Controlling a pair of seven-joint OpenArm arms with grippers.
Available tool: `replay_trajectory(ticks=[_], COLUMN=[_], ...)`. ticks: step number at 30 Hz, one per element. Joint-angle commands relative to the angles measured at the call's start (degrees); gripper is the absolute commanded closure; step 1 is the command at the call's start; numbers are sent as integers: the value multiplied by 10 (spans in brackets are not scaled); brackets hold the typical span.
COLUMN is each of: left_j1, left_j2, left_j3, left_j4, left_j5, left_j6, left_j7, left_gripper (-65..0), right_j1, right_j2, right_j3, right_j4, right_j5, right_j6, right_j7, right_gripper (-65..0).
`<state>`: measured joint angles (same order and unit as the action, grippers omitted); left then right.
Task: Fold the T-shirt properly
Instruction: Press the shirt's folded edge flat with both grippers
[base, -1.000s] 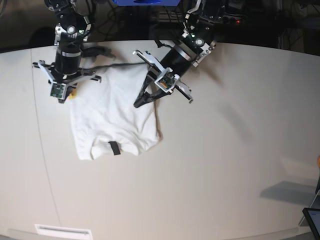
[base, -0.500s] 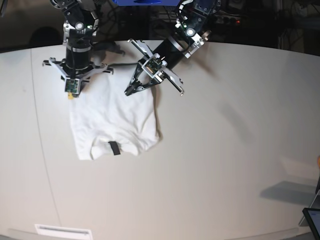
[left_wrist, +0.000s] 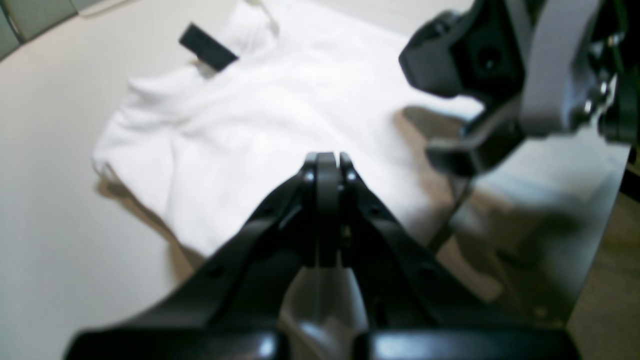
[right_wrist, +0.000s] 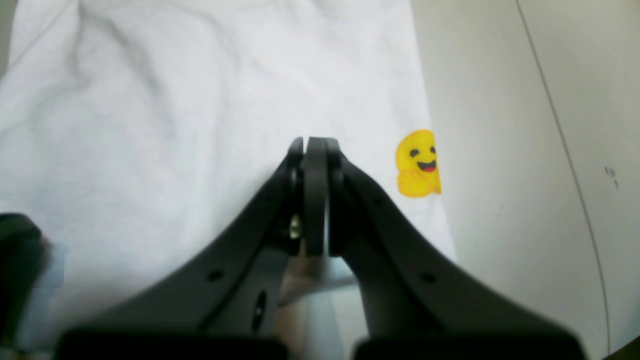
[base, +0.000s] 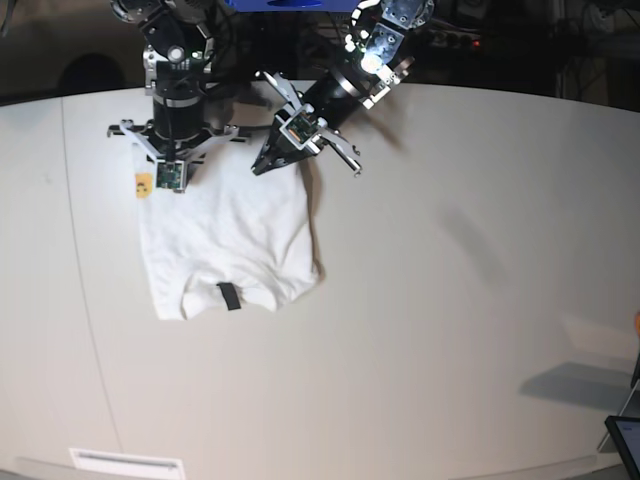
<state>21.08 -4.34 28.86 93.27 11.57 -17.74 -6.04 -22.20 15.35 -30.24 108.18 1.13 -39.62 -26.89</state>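
**Hovering Over a Folded Shirt**

Hanging above the far edge of the T-shirt (base: 225, 245), both hands were pressed together and held nothing. The left hand (base: 262, 168) tilted down toward the cloth's far corner, its tips just above it; the right hand (base: 168, 183) pointed down at a slant nearby. The shirt lay on the table (base: 450, 300) below and ahead of them, white reverse up, folded into a rough rectangle. Its black neck tag (base: 229, 296) sat at the edge farthest from the hands. A yellow smiley print (right_wrist: 419, 163) showed beside the right hand.
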Motion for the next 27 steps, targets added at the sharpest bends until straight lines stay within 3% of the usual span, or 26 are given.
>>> replay_trajectory(ticks=[1, 23, 27], left_j1=[-2, -1, -1], left_j2=[2, -3, -13], left_j3=[-1, -74, -75], left_j4=[6, -65, -65], left_j5=[-6, -6, -6], left_j6=[6, 6, 6], left_j7=[-19, -18, -18], left_gripper=[0, 0, 0], right_j1=[1, -1, -11], right_j2=[2, 2, -5], right_j3=[2, 5, 37], right_j4=[1, -59, -59], right_j5=[-12, -10, -9], right_j6=[-4, -4, -4], right_j7=[12, 14, 14], right_gripper=[0, 0, 0])
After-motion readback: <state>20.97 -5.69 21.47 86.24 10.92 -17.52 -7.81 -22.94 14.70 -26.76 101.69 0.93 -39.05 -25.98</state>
